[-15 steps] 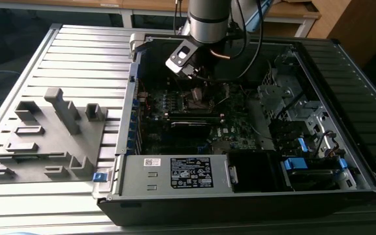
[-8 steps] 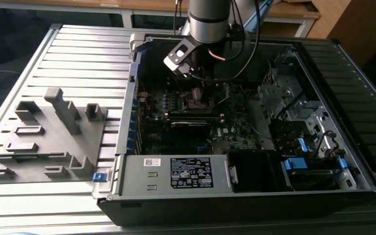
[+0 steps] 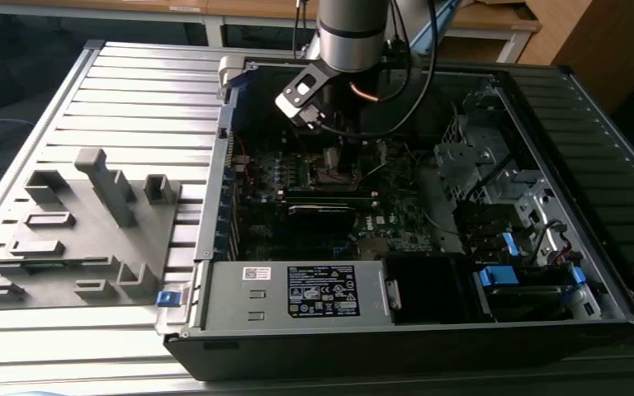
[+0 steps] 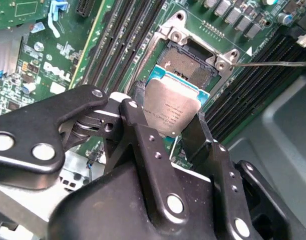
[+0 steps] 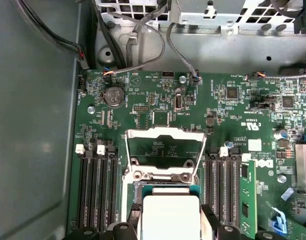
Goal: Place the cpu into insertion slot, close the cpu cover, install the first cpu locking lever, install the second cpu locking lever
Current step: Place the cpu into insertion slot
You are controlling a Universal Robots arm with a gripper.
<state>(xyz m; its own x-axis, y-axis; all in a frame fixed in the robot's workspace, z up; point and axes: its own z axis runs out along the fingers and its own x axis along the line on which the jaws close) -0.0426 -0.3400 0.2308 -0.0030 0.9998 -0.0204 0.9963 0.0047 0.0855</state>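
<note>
The cpu (image 4: 173, 107) is clamped between the jaws of the gripper (image 4: 165, 114), just above the slot (image 4: 190, 62); the cover (image 5: 163, 133) is raised beside the slot.

The silver-grey arm (image 3: 352, 29) stands almost vertical at the top of the exterior view, and its wrist (image 3: 333, 87) points straight down. Below it hangs the black gripper (image 4: 169, 125), tips downward (its linkage plates and rivets sit close to the lens in the second wrist view). The two fingers (image 4: 142, 150) are drawn in against opposite edges of the cpu (image 4: 172, 102), pinching the chip between them with its metal top facing the camera.
</note>
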